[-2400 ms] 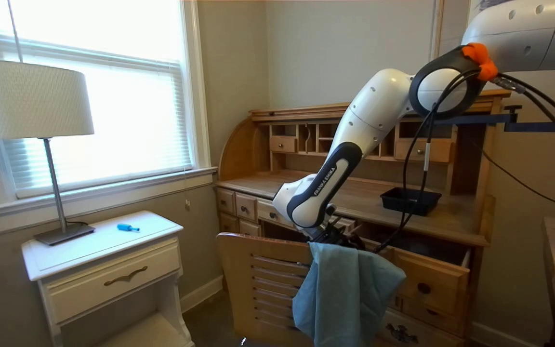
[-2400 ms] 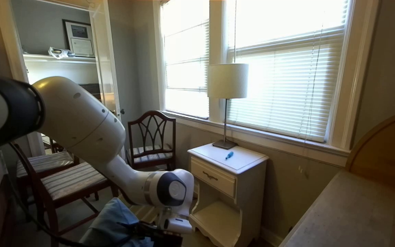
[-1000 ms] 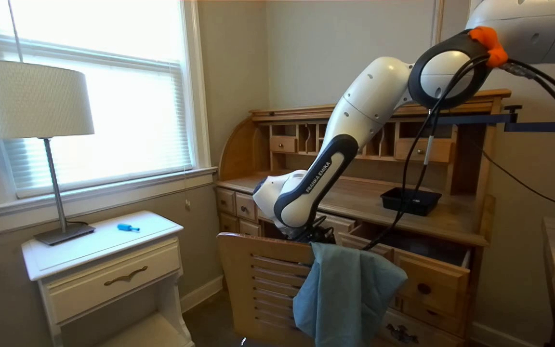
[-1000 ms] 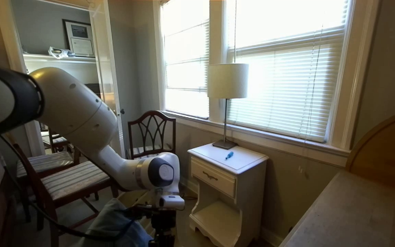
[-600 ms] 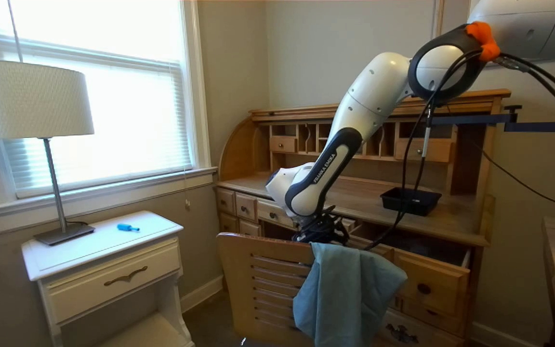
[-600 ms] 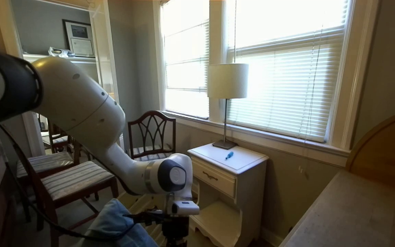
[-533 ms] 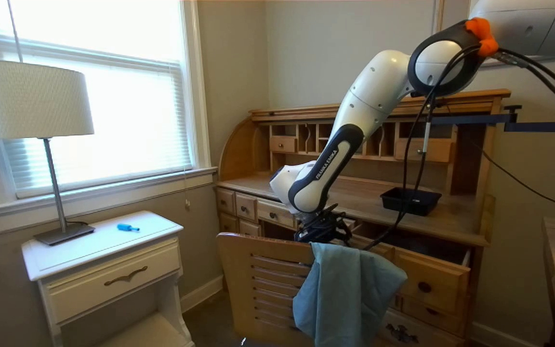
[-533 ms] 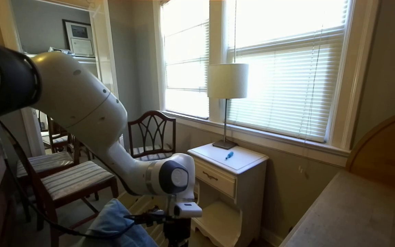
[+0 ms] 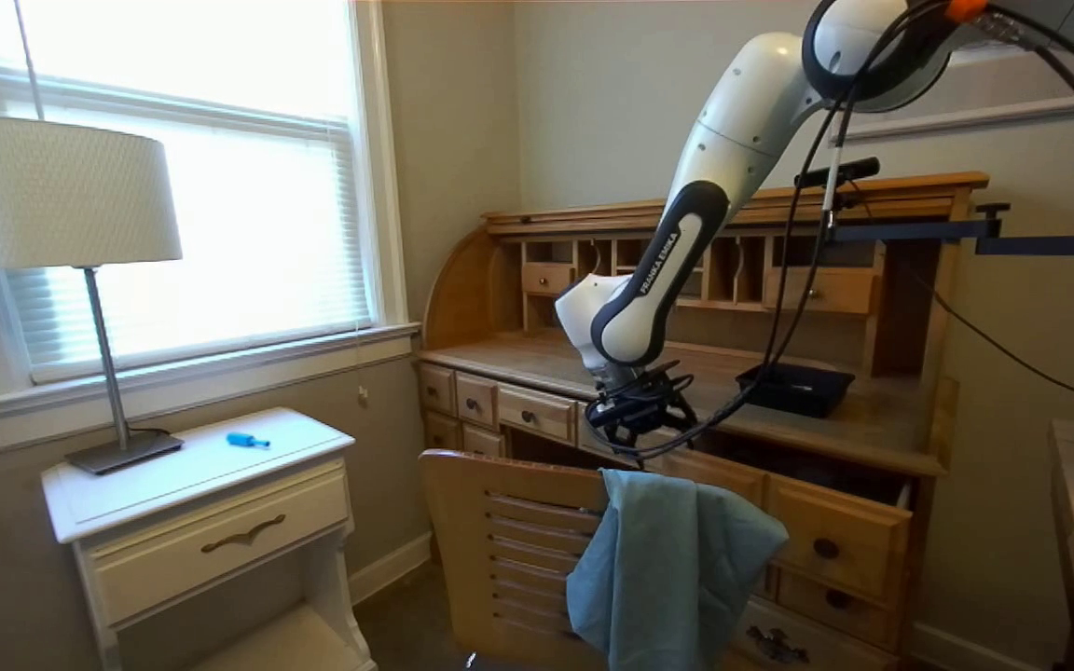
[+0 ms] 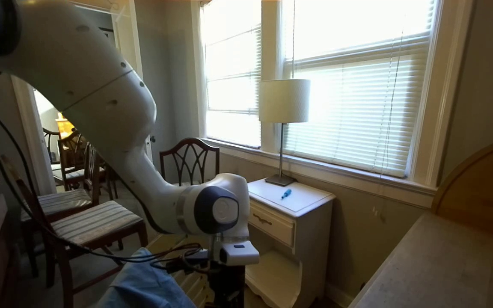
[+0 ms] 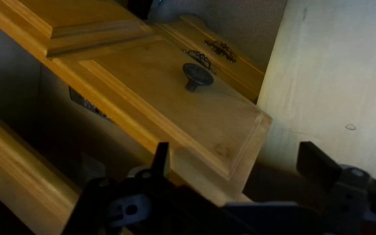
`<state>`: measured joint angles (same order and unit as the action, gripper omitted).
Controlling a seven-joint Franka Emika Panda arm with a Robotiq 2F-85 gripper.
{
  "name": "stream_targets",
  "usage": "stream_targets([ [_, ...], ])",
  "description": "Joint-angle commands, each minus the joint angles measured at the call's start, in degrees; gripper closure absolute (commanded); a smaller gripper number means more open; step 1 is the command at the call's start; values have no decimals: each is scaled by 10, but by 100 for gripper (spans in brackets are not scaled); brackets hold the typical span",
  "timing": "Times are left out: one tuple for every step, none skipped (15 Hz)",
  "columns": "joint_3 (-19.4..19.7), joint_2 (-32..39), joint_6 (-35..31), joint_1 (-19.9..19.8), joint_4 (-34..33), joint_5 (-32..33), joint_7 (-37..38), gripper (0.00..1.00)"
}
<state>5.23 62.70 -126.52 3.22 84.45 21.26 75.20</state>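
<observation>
In the wrist view my gripper (image 11: 235, 150) is open, its dark fingers (image 11: 318, 163) wide apart with nothing gripped. A pulled-out wooden drawer (image 11: 171, 98) with a dark round knob (image 11: 197, 74) fills the middle of that view, its near corner showing between the fingers; whether they touch it I cannot tell. Drawer interior and contents are mostly in shadow. An exterior view puts the gripper (image 9: 654, 433) in front of the desk (image 9: 509, 359), just above and behind a wooden chair back (image 9: 523, 550). The open drawer (image 9: 835, 536) stands to its right there.
A blue cloth (image 9: 677, 568) hangs over the chair back. A black tray (image 9: 796, 390) sits on the desktop. My cables (image 9: 751, 396) loop beside the gripper. A white nightstand (image 9: 211, 513) carries a lamp (image 9: 61, 196) and a blue tool (image 9: 246, 440). A striped-seat chair (image 10: 96, 222) stands nearby.
My arm has risen, lifting the gripper from behind the chair back and cloth to above the chair's top edge. The open drawer has shifted slightly inward toward the desk.
</observation>
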Motion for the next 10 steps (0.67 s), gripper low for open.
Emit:
stream_targets([
  [44,-92,-44,29,119,-24,9,0],
  [55,-104,-47,33,139,-24,11,0],
  [61,-113,-45,34,154,-23,2,0],
  [63,-118,-47,32,168,-19,-13,0],
  [61,-117,-47,27,175,-16,-37,0],
  [58,-119,-60,22,187,-12,-62,0],
  [57,-119,-74,18,199,-8,-91,0],
  [67,-120,-108,26,219,11,-113,0],
  [76,-120,-135,32,234,21,-130,0],
  [86,-121,-170,37,249,32,-145,0],
])
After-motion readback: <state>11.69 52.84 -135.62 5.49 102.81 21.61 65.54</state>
